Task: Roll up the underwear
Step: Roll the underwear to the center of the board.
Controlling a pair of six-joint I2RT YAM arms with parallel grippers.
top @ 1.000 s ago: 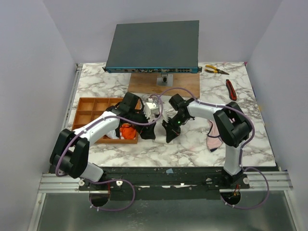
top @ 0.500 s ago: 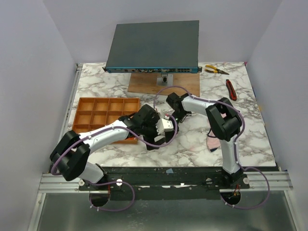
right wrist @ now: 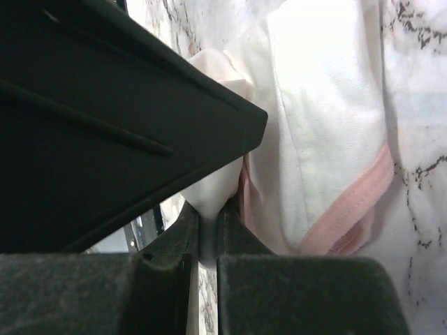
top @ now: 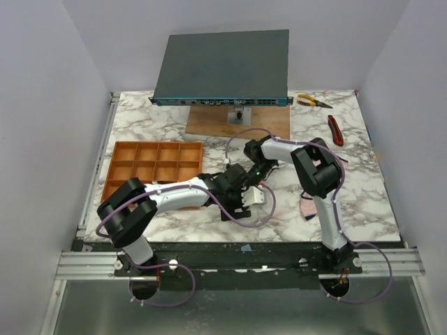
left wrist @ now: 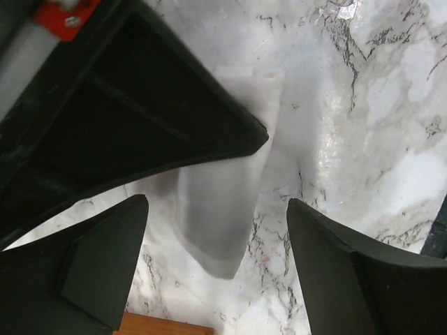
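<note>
Underwear (right wrist: 321, 132), a cream piece with pink edging, lies spread on the marble table (top: 363, 174) near its middle, right of the orange tray (top: 154, 167). The right gripper (right wrist: 207, 241) is pinched tight on a fold at the cloth's edge. The left gripper (left wrist: 216, 206) hangs just above the same cloth with its jaws wide apart, the pale fabric between its fingers (left wrist: 105, 258), holding nothing.

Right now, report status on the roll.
Left gripper open over cream underwear. Right gripper shut, pinching a fold. Grippers crowded together over it.
</note>
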